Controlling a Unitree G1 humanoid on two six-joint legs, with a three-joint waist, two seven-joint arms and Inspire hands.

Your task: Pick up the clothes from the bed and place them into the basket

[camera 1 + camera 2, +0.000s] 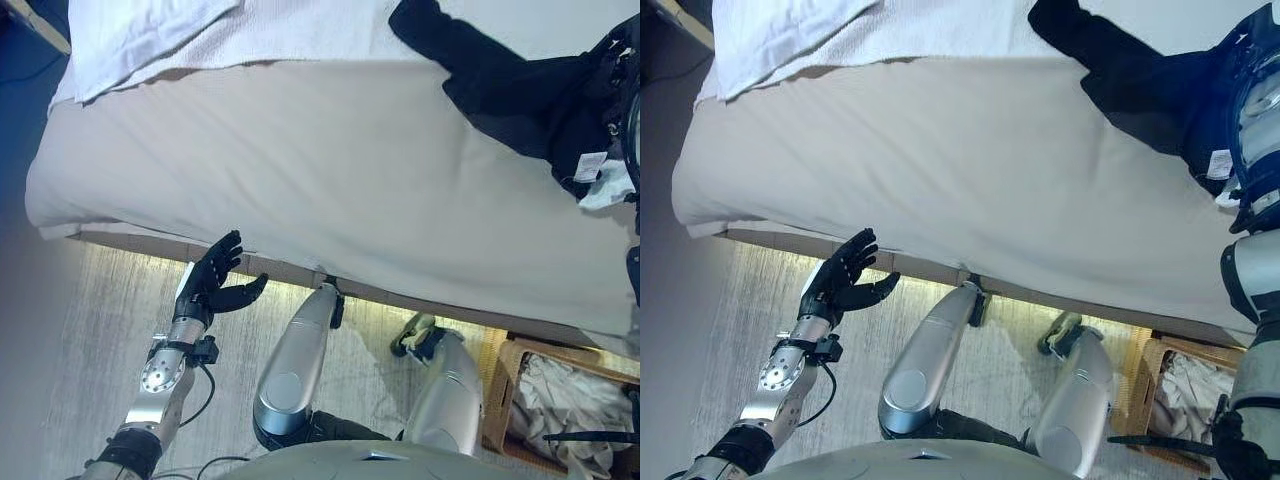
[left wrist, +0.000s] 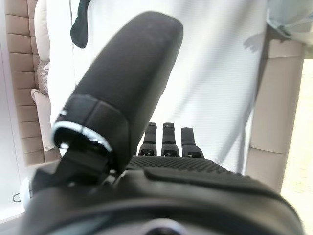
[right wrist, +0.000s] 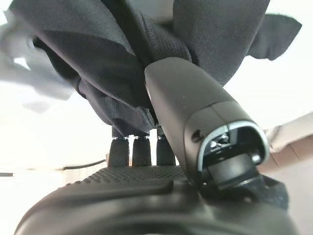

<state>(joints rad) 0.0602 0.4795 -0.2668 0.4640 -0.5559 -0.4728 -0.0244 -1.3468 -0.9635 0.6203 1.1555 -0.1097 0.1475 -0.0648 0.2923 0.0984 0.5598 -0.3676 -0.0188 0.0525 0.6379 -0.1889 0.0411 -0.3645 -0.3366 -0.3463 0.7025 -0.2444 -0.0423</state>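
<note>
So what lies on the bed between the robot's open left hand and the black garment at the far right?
Only bare beige bedsheet, as the left eye view shows. The left hand hangs by the bed's edge; the black garment lies at the bed's right side.

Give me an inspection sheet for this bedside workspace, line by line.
Surface: bed with beige cover, mostly bare.
Job's things: dark garment at the bed's far right; basket on the floor at lower right, pale cloth already inside.
Clutter: white towel at the far left of the bed.
Hands: left hand open, empty, by the bed edge; right hand pinching the dark garment.
Cables: black cable looping from the left forearm.
Surroundings: pale floor.
</note>
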